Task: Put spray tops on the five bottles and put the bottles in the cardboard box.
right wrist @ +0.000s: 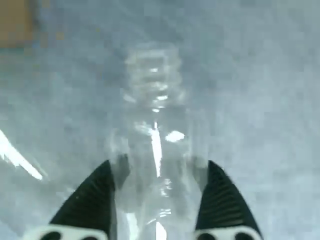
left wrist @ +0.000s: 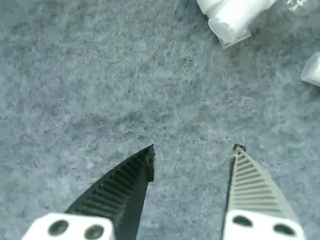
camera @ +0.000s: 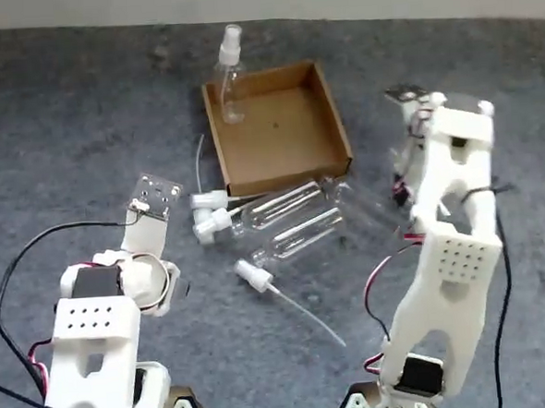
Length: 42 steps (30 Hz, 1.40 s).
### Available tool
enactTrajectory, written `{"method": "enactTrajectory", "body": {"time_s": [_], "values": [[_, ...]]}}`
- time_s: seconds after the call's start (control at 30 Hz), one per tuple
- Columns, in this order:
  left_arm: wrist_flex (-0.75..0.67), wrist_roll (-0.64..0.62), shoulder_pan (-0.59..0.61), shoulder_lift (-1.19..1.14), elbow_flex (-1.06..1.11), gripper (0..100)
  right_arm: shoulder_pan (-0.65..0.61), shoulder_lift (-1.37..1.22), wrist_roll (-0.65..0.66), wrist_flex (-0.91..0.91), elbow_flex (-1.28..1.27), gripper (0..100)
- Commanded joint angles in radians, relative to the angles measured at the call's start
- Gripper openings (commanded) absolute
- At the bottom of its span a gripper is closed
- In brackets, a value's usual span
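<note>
The gripped bottle (right wrist: pixel 155 150) is thin clear plastic: probably light, smooth enough to slip, free to roll, and likely to dent if squeezed hard. The best hold is across the round body below the shoulder, which leaves the threaded neck free for a top. The right gripper (right wrist: pixel 161 185) is placed that way, its jaws narrowed onto the body from both sides and seemingly holding it, right of centre in the high view, below and to the right of the cardboard box (camera: pixel 289 178).

One loose spray top (camera: pixel 257 276) lies below centre. Its head looks stiff and its long dip tube thin and bendy, so it should be taken by the head. The left gripper (left wrist: pixel 194 152) hangs wide apart over bare grey carpet (camera: pixel 81 105), holding nothing.

Count: one box and four bottles I can make out. A capped upright bottle (camera: pixel 232 86) stands at the box's upper left corner, two lying bottles (camera: pixel 282 203) rest uncapped with loose white heads by their left ends, and the gripped one is uncapped. I cannot pick out a fifth. More than one spray top is clearly loose
</note>
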<state>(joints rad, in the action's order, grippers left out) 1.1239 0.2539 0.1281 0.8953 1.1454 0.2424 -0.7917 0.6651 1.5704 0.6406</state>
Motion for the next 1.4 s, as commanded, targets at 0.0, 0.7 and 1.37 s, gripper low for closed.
{"method": "enactTrajectory", "body": {"time_s": [0.0, 0.7, 1.37], "values": [[-0.021, -0.011, -0.019, 0.025, -0.002, 19, 0.105, 0.035, 0.015, 0.105, 0.094, 0.4], [-0.026, -0.011, -0.019, 0.022, -0.001, 19, 0.343, 0.642, 0.181, -0.185, -0.808, 0.5], [-0.025, -0.009, -0.019, 0.019, -0.001, 19, 0.193, 0.854, -0.055, -0.430, -1.142, 24.0]]}}
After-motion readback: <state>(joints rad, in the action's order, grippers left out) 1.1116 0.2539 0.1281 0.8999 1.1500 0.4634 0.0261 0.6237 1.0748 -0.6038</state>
